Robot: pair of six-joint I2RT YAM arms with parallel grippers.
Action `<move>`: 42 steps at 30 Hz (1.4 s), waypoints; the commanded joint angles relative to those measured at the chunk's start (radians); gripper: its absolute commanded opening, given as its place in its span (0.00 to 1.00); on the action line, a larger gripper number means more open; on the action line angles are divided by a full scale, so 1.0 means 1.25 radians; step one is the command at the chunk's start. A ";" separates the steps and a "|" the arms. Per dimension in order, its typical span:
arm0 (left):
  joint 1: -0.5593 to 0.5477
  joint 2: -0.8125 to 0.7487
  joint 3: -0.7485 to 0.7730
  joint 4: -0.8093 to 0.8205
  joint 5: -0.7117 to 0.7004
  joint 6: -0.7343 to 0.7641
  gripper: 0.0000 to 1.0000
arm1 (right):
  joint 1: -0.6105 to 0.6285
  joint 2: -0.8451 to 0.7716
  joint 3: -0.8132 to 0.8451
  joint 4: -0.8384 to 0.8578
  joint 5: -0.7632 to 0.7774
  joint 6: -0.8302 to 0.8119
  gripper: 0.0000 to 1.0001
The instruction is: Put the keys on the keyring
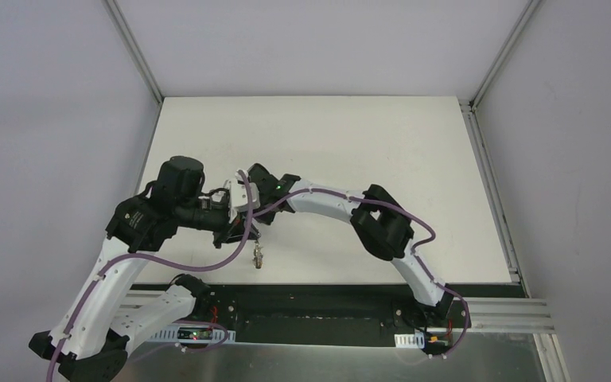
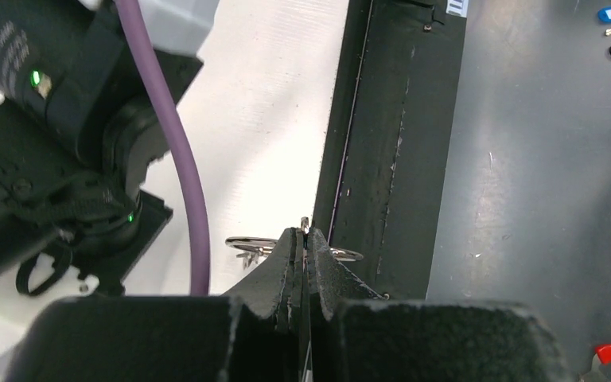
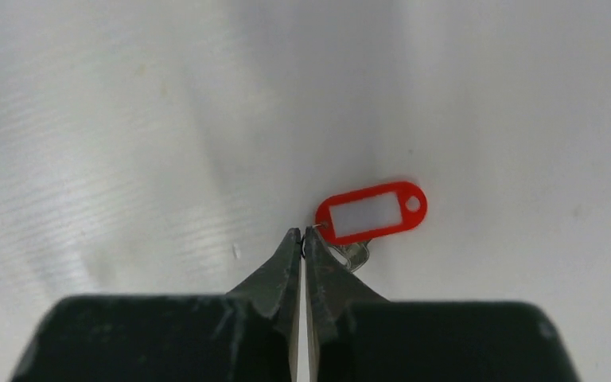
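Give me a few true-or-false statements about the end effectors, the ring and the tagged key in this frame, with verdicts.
1. The left end effector is shut on a thin silver ring. True.
2. The right end effector stands wide open. False: its fingers are closed on the end of the red tag.
3. The tag at the right end effector is blue. False: it is red with a white label.
4. A silver key shows partly from under the red tag. True.
5. The two arms sit at opposite edges of the table. False: their end effectors meet left of centre.
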 commanded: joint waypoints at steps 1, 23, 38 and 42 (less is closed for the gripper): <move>0.001 0.020 0.047 0.030 0.028 -0.004 0.00 | -0.053 -0.141 -0.075 -0.040 -0.057 0.059 0.03; 0.001 0.207 0.059 0.161 0.038 -0.011 0.00 | -0.348 -0.651 -0.673 0.039 -0.418 0.006 0.00; 0.001 0.220 0.021 0.229 0.054 -0.049 0.00 | -0.439 -0.508 -0.692 0.030 -0.370 0.024 0.02; 0.001 0.201 0.002 0.248 0.057 -0.061 0.00 | -0.459 -0.483 -0.691 0.024 -0.381 0.019 0.04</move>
